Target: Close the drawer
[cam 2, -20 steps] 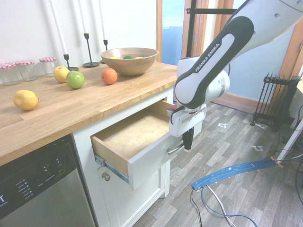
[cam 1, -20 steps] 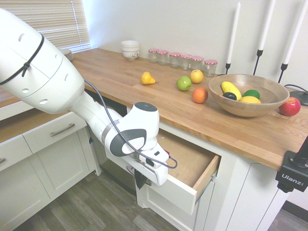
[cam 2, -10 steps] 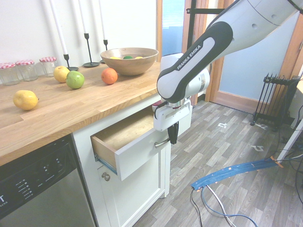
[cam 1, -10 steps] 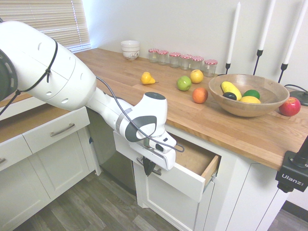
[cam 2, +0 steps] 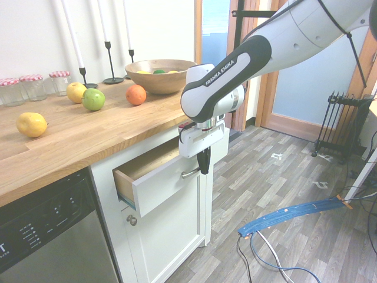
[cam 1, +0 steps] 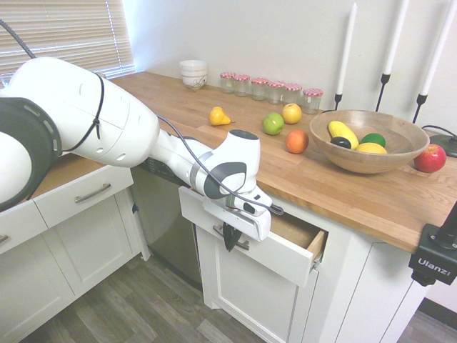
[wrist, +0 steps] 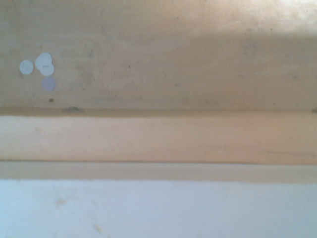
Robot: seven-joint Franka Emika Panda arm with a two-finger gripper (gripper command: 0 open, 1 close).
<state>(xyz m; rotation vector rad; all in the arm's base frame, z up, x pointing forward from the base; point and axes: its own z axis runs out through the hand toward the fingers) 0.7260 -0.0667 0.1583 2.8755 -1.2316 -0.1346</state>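
The wood-plank floor (cam 2: 283, 177) is laid in grey. Beside the pale wall (cam 1: 285, 43), the window is covered by slatted blinds (cam 1: 64, 32). Frosted panes are framed in wood in the door (cam 2: 306, 88). The stainless-steel dishwasher (cam 2: 59, 236) is built in under the butcher-block countertop (cam 2: 88, 127).

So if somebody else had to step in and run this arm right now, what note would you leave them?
Gripper: shut, pointing down at the drawer front beside the bar handle; no object seen in it.
Drawer: under the wooden counter, partly open, its pale wood inside still showing.
Done: the arm is at the drawer front, and the drawer is well short of fully open, compared with a second ago.
Left: push it the rest of the way in, then check that the front sits flush.
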